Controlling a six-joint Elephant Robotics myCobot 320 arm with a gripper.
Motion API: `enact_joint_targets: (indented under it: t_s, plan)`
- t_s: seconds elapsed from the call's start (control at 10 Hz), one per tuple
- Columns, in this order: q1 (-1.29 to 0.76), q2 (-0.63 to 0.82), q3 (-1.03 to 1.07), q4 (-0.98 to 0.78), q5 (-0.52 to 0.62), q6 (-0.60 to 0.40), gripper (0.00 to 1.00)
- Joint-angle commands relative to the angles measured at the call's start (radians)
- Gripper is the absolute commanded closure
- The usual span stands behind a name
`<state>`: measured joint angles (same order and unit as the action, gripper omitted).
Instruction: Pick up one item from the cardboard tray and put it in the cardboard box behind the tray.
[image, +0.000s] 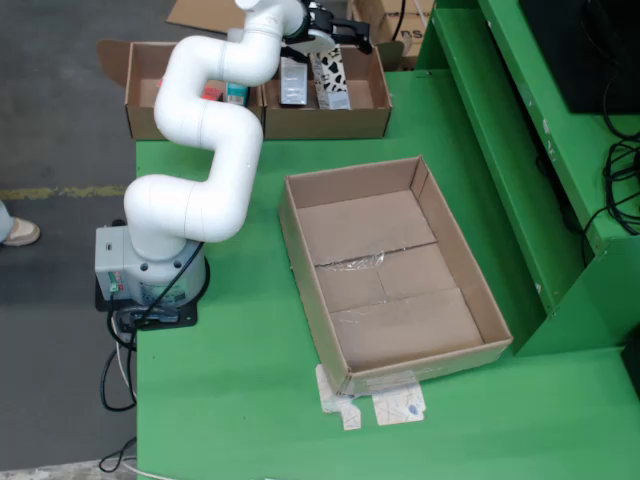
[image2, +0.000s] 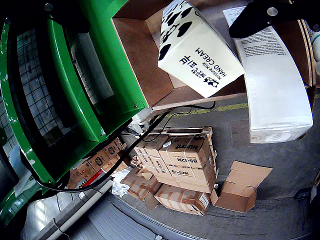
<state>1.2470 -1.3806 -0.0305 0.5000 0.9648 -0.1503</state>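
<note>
Fixed overhead view: white arm (image: 205, 150) bent back across green counter (image: 250, 400), black gripper (image: 335, 30) poised over right-hand cardboard box (image: 330, 120) at counter's far edge. Cow-spotted carton (image: 332, 80) lying inside that box, just below the gripper, beside a second pale carton (image: 293, 80). Cannot tell from here whether carton and jaws touch. Left-hand box (image: 145, 95) holding small colourful items, partly hidden by arm. Large cardboard tray (image: 390, 270) in mid-counter, tilted, taped floor bare.

Wrist view: spotted carton (image2: 195, 50) marked HAND CREAM, close under the camera inside box wall (image2: 145, 55); white carton (image2: 275, 85) alongside. Two black fingers (image2: 260, 17) visible at top edge, apart from the spotted carton; jaws open. Stacked shipping cartons (image2: 175, 165) on floor beyond.
</note>
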Motion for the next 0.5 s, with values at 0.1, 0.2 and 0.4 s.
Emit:
enact_joint_targets:
  t_s: [0.1,0.2,0.4]
  plan:
    - [-0.003,0.052,0.031,0.012,-0.011,-0.013,0.0]
    - [-0.003,0.052,0.031,0.012,-0.011,-0.013,0.0]
    - [0.002,0.148,0.031,0.011,-0.012,-0.025,0.0]
